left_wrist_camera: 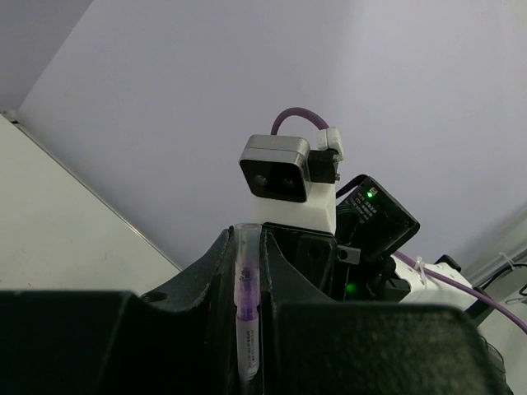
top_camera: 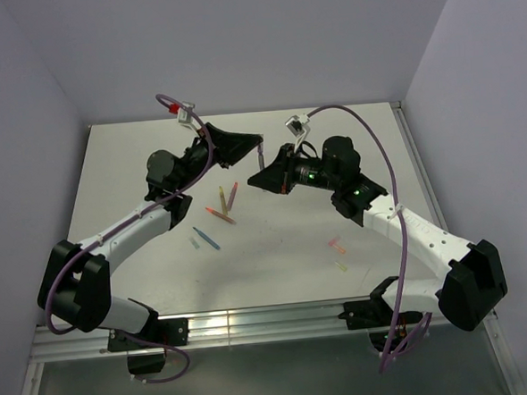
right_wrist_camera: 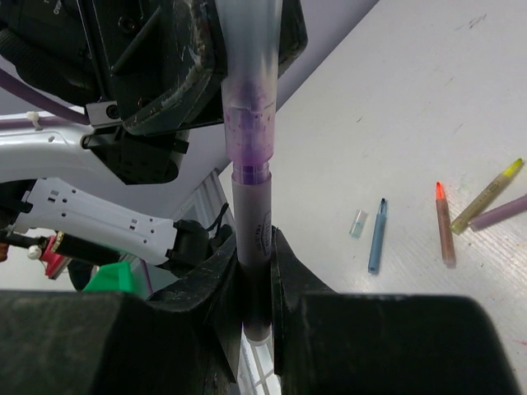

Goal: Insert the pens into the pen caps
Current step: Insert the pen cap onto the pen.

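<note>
Top external: left gripper (top_camera: 257,145) and right gripper (top_camera: 260,176) meet tip to tip above the tabletop (top_camera: 285,259).
Left wrist: the left gripper clamps a translucent pen cap (left_wrist_camera: 246,284).
Right wrist: the right gripper clamps the grey-purple pen (right_wrist_camera: 252,210), its tip inside that cap. A blue pen (right_wrist_camera: 376,236) lies to its right.

We read this as robotics lab test cell. We see white tabletop (top_camera: 126,152) boxed by plain lavender walls (top_camera: 236,47), aluminium rail (top_camera: 271,318) at near edge, two arms bolted there, left arm (top_camera: 122,228) and right arm (top_camera: 422,232). We note purple cable (top_camera: 402,261) along arm, camera module (left_wrist_camera: 276,169) on wrist.
</note>
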